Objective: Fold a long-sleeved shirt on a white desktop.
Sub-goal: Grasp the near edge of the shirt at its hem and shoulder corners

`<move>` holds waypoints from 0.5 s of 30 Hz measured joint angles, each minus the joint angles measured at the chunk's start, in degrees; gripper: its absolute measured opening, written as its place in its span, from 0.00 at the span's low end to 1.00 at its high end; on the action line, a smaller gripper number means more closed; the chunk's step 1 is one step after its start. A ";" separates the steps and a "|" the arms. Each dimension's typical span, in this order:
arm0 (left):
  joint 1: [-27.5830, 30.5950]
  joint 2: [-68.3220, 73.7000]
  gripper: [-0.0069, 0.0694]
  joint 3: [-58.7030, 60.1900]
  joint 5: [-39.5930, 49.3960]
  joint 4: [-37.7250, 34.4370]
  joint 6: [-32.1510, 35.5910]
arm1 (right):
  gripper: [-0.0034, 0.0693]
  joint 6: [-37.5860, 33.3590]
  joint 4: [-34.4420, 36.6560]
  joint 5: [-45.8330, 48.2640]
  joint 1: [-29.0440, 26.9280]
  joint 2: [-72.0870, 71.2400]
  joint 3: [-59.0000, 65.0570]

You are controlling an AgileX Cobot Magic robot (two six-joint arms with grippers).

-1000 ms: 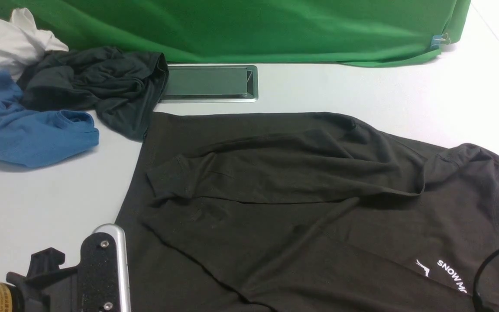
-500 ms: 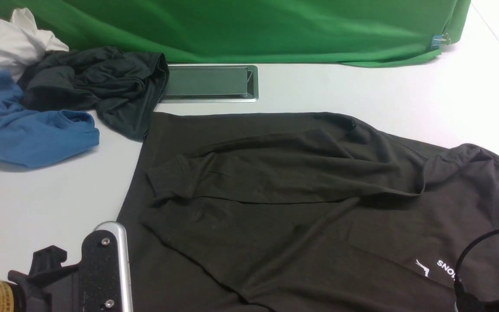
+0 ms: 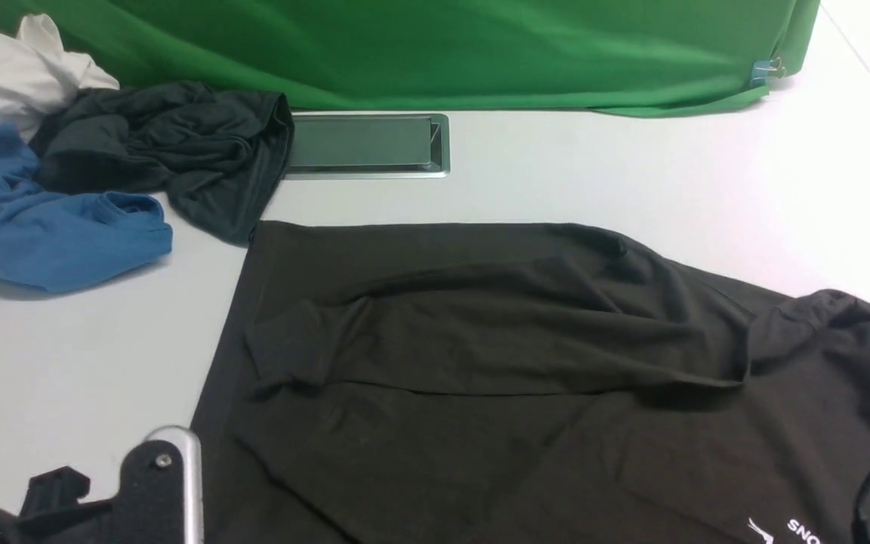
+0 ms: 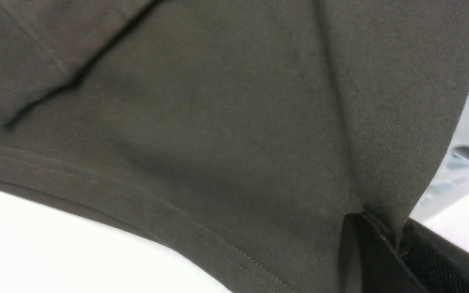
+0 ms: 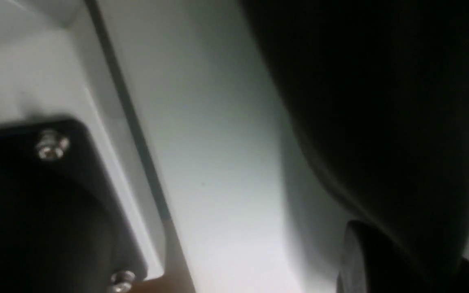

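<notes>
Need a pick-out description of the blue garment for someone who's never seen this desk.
In the front view, find the green cloth along the far edge, then follow the white desktop to the far left. The blue garment lies crumpled there, nearer than the white one. It is the only blue garment; its other neighbour is dark.

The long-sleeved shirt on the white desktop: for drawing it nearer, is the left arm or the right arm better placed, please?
Neither stands out; probably use both. The left fingers and right fingers are each closed on the dark shirt.
</notes>
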 joint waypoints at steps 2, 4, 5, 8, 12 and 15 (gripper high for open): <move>0.00 -0.41 0.13 0.00 -1.87 0.21 -1.52 | 0.13 0.36 0.33 1.27 0.00 -1.31 -0.55; 0.00 -0.39 0.13 0.00 -3.01 0.48 -2.09 | 0.13 0.49 0.33 2.08 0.00 -1.54 -1.03; 0.00 -0.33 0.13 0.00 -4.43 1.27 -3.25 | 0.13 0.70 0.38 2.66 0.00 -1.59 -1.74; 0.00 0.79 0.13 0.00 -8.75 4.76 -6.88 | 0.13 1.98 0.37 2.67 0.00 -0.80 -4.69; 0.27 6.85 0.13 -0.63 -19.61 12.46 -12.56 | 0.13 3.36 -0.42 -3.25 -1.70 5.76 -12.03; 0.65 12.26 0.13 -2.36 -22.71 15.20 -14.56 | 0.13 3.36 -0.54 -7.40 -5.50 10.91 -15.61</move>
